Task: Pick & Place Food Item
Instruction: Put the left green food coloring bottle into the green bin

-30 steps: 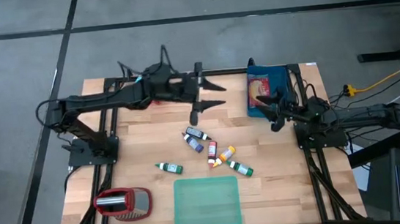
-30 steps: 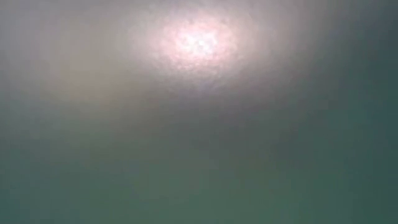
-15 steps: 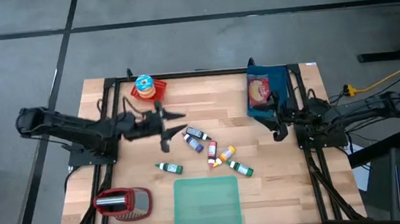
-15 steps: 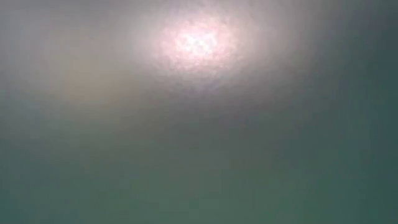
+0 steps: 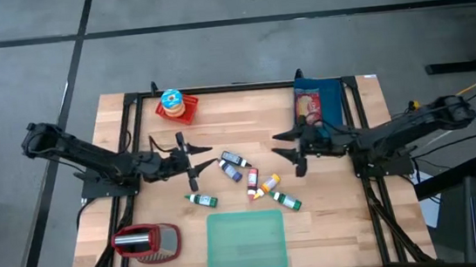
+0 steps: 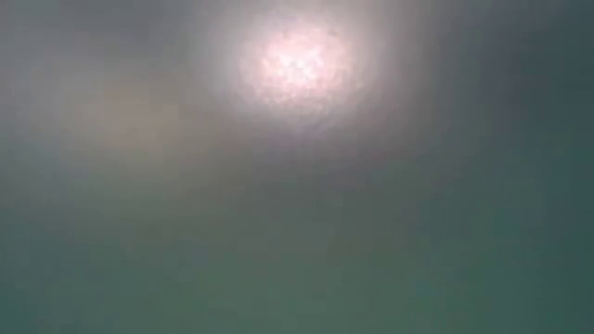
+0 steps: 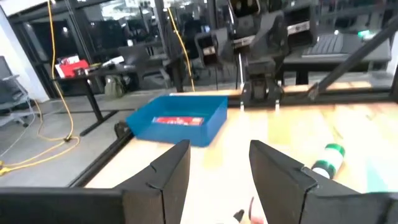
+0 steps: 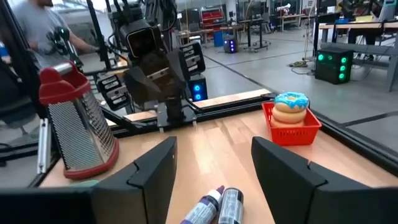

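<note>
Red grater (image 8: 78, 121) upright in right wrist view, flat overhead (image 5: 146, 242)

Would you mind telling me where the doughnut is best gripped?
Grip the doughnut across its outer sides, coming from above: it lies flat, stacked in the red basket, whose walls it sits above.

The left end effector (image 7: 219, 171) points level across the pale wooden worktop (image 7: 242, 134), its two dark fingers (image 7: 168, 171) parted with nothing between them. Beyond them sits a shallow blue rectangular tray (image 7: 177, 119) holding a red flat packet (image 7: 178, 121) — near the worktop's far edge. Off to one side lies a small green bottle with a white label (image 7: 328, 159). The other arm's black base (image 7: 264, 78) stands behind — chairs and desks fill the room beyond.
</note>
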You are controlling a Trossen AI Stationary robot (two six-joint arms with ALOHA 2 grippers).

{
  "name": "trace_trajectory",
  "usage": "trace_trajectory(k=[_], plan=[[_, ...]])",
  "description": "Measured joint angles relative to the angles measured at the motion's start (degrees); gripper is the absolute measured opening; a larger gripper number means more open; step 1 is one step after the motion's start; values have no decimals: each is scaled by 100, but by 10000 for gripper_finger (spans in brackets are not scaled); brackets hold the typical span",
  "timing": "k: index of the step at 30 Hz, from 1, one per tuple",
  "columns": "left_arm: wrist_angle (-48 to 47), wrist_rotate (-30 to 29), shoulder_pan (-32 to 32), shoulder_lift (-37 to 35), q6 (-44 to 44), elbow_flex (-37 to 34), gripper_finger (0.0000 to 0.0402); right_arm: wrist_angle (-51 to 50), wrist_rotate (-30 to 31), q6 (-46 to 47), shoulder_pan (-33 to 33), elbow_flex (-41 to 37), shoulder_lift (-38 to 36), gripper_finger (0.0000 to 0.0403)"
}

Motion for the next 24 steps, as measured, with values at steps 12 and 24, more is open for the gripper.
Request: trace_trajectory(k=[12,24], plan=[[-1953,365,-196,-7,-1049,0,162,-271,-24,-222,-5,463,397,210],[-3339,1519,-825,-7,-2372,0,162,-234,-26,-162,-5,463,397,210]])
